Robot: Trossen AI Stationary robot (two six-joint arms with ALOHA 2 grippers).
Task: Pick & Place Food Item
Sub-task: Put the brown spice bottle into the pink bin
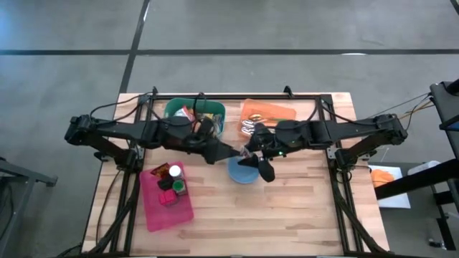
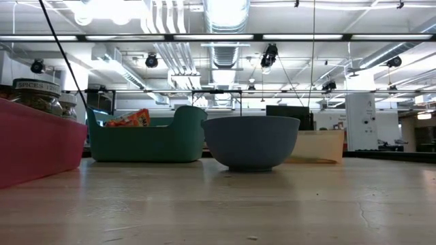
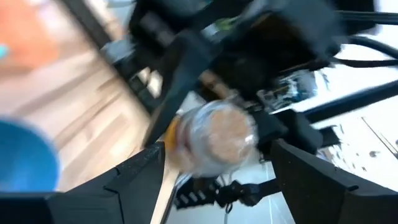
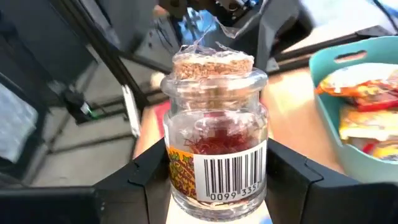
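Observation:
A small glass jar (image 4: 216, 140) with a cork stopper, red threads inside and a barcode label hangs in the air over the blue bowl (image 1: 242, 173) at mid-table. My right gripper (image 4: 216, 180) is shut on it. My left gripper (image 3: 214, 168) faces it from the table's left, open. Its two fingers stand on either side of the jar's cork end (image 3: 217, 130) with a gap on each side. In the high view the two grippers meet (image 1: 244, 153) above the bowl. The low view shows the bowl (image 2: 251, 141) but neither gripper. My right gripper pinches the jar's lower body at the label (image 4: 186, 177) between its two fingers (image 4: 149, 177), one on each side. It comes from the table's right, slanting a little downward. The jar is lifted clear above the bowl, its cork end (image 4: 213, 62) toward my left gripper.
A green basket (image 1: 215, 111) with snack packets stands at the far side, an orange tray (image 1: 276, 111) with utensils beside it. A pink bin (image 1: 154, 204) with spice jars lies near left. Bare wood stretches along the near edge and right.

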